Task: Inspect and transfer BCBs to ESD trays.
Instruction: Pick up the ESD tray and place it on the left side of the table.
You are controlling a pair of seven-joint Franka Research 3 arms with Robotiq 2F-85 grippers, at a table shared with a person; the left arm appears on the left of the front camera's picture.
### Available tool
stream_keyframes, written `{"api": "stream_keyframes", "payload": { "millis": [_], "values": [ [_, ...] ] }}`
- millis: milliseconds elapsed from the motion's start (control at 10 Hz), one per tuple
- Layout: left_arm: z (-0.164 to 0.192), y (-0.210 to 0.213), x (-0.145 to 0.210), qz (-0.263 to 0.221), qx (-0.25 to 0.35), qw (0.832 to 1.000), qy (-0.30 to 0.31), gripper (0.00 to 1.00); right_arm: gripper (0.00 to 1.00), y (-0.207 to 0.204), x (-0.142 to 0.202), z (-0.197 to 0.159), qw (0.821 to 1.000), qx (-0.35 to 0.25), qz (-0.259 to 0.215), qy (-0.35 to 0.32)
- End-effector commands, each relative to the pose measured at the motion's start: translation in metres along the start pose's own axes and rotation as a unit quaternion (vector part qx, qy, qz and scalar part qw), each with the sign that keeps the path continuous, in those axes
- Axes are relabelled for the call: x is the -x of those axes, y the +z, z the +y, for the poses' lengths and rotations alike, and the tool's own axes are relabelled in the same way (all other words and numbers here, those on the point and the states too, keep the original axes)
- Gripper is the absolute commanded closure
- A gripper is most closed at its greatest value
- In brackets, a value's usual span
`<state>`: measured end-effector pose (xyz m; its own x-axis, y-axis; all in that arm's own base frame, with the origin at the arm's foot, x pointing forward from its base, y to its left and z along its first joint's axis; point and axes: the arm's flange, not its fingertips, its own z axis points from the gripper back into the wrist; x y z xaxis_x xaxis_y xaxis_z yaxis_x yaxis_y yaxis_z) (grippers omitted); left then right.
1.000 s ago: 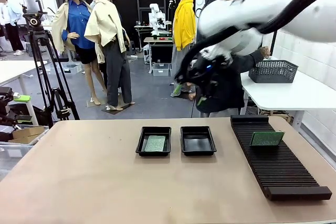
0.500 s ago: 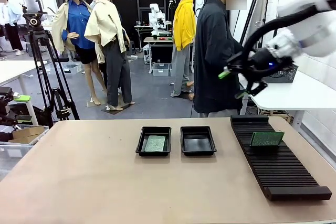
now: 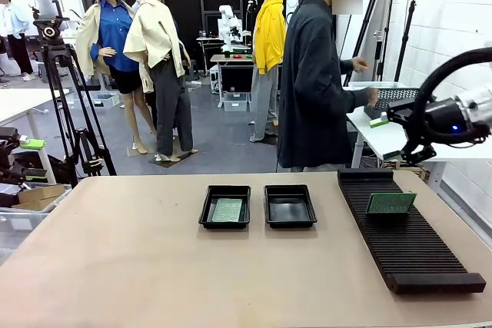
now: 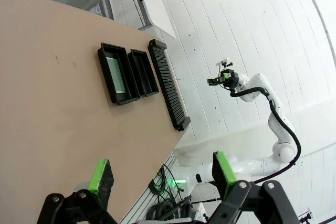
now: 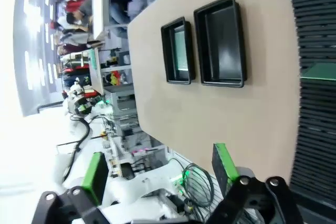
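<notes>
Nearest, the left gripper (image 4: 161, 171) hangs open and empty above the table (image 3: 115, 266). An upright BCB (image 3: 390, 203) stands in the rack (image 3: 407, 255) at right; a flat BCB (image 3: 227, 210) lies in the left ESD tray (image 3: 206, 207), beside the right ESD tray (image 3: 290, 222). The right gripper (image 5: 159, 170) is also agape and has swung from the middle out to the far right, while the boards are unmoved.

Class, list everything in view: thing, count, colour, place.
table: one, tan, foreground.
ESD trays: two, black, side by side mid-table.
rack: one, black, ribbed, table's right side.
BCBs: two, green, one lying in the left tray, one standing in the rack.
tripod: one, black, floor at far left.
people: several, one in a dark top, beyond the table.
left gripper: one, black with green pads, open, high over the table.
right gripper: one, same colours, open, raised at right.
</notes>
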<state>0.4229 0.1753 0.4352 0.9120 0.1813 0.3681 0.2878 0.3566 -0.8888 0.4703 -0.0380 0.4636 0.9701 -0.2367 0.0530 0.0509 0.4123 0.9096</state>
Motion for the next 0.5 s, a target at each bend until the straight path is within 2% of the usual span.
{"api": "stream_keyframes", "payload": {
  "millis": [0, 300, 400],
  "values": [
    [-0.003, 0.002, 0.0, -0.002, 0.005, 1.0, 0.002, 0.0, 0.0, 0.009, -0.002, -0.025, 0.998, -0.058, -0.008, 0.0],
    [-0.007, -0.011, -0.007, 0.009, -0.014, 1.0, -0.004, 0.0, 0.0, 0.023, -0.004, -0.038, 0.996, -0.089, -0.012, -0.009],
    [-0.016, -0.025, -0.014, 0.021, -0.023, 0.999, -0.007, 0.0, 0.0, 0.022, -0.001, -0.037, 0.998, -0.058, -0.01, -0.012]
  ]
}}
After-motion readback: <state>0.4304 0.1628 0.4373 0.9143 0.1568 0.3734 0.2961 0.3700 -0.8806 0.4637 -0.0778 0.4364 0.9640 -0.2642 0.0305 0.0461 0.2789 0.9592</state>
